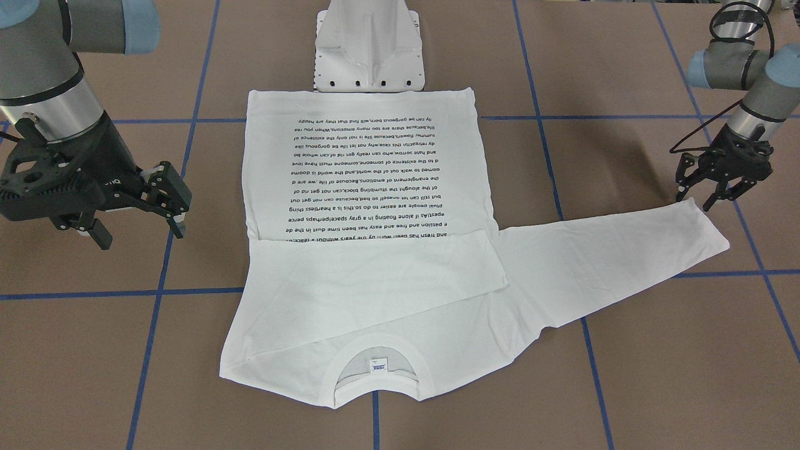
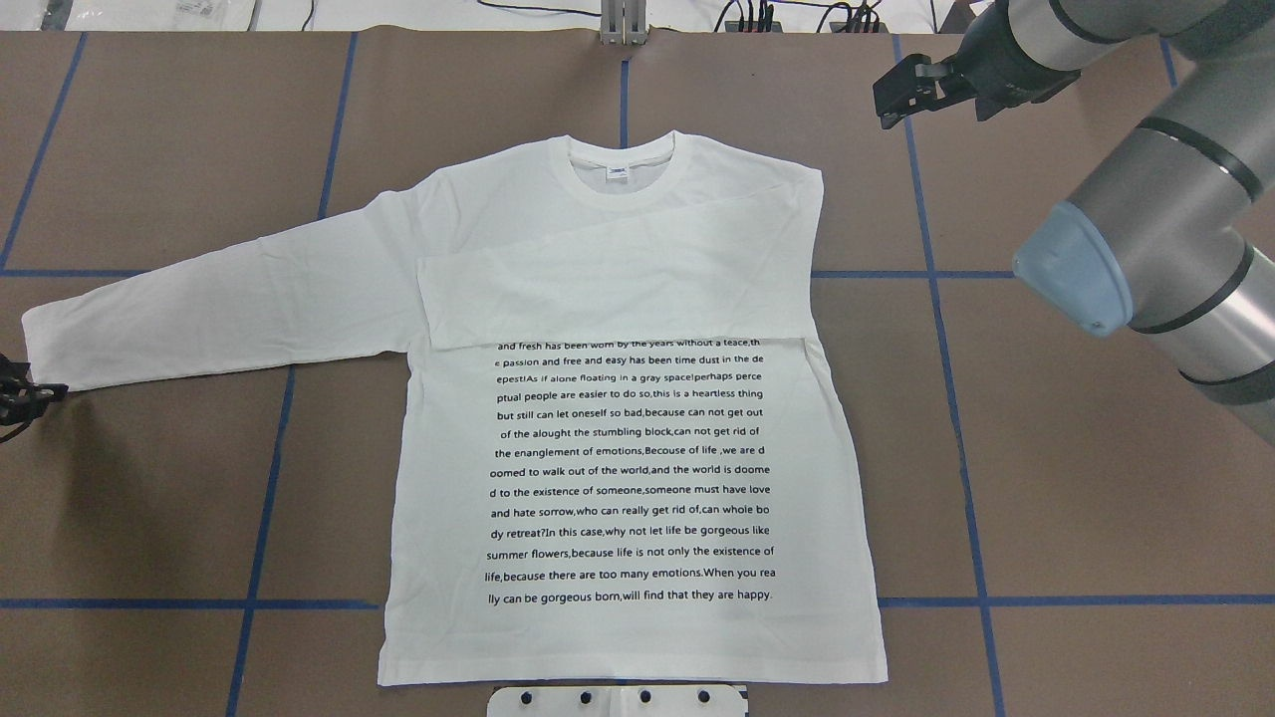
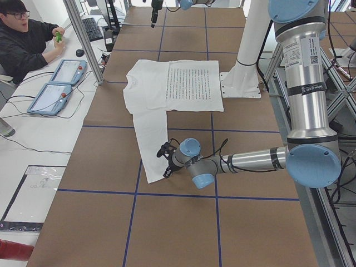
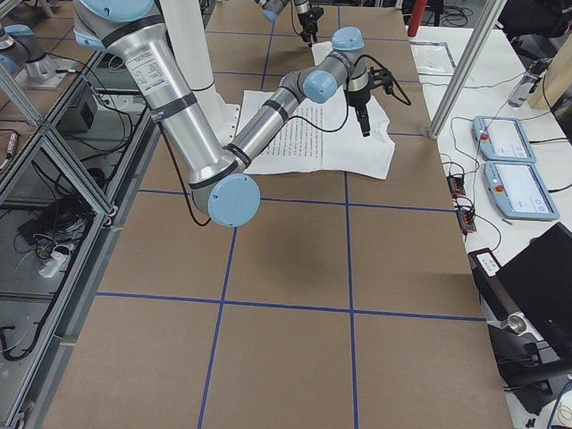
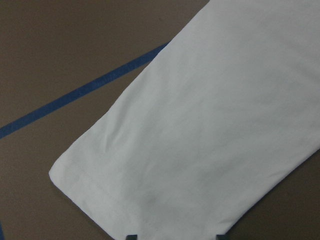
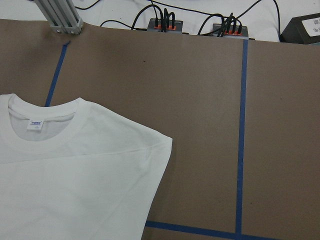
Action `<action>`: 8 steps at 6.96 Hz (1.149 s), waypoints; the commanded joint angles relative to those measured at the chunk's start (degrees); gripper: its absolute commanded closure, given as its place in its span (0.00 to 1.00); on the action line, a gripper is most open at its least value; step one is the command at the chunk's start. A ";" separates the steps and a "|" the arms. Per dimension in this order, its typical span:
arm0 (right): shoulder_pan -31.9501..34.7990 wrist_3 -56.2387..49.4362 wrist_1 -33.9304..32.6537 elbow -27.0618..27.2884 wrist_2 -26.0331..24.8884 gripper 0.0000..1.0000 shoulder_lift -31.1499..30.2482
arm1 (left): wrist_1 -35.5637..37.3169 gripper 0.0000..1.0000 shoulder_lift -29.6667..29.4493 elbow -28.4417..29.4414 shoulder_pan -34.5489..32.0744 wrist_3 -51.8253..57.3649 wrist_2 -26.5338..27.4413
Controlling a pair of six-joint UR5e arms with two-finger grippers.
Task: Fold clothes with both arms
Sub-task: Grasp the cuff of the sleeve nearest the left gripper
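Shirt flat on worktop; lies low, room to pass above.
Bare worktop both sides of shirt body, and beyond collar up to post and cable boxes at far edge.
White pedestal just beside hem: blocks that approach.
Outstretched sleeve covers strip on robot's left; left hand, jaws spread, just at cuff.
Right hand, jaws spread, raised on shirt's right, apart from cloth.
Right arm overhangs worktop's right side.
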 commanded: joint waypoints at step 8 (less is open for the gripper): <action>-0.10 0.89 0.18 0.17 -0.30 0.00 0.08 | -2.44 1.00 -0.98 -3.39 -0.32 0.45 -0.27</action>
